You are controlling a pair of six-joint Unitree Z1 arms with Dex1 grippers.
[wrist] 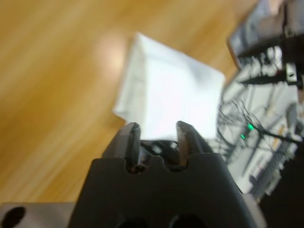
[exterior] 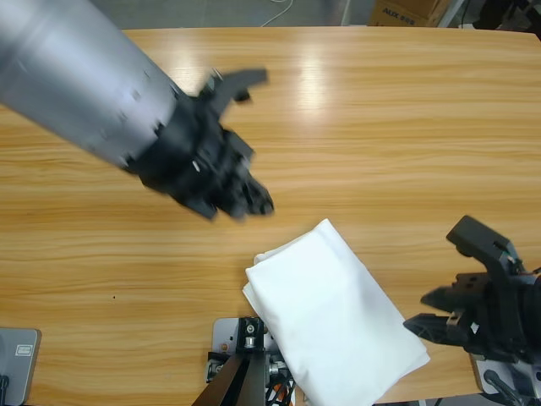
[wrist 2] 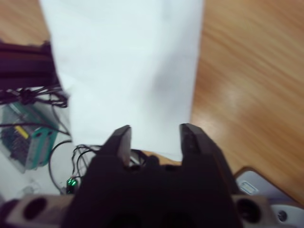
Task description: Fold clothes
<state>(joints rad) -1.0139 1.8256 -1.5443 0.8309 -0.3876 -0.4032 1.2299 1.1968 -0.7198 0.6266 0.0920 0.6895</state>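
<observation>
T-shirt (exterior: pixel 334 317), folded, overhangs the table (exterior: pixel 380 118) edge between both tools (exterior: pixel 245 199) (exterior: pixel 435 313), each parted, empty.

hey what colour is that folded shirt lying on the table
Plain white, no pattern visible. The folded shirt shows best in the high view.

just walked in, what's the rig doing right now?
Shirt folding, apparently near the end. The white T-shirt lies folded into a compact rectangle at the near edge of the wooden table, partly overhanging it. Neither arm holds it: the left gripper hangs above the table beyond the shirt, and the right gripper sits beside it. Both grippers are open and empty in their wrist views.
</observation>
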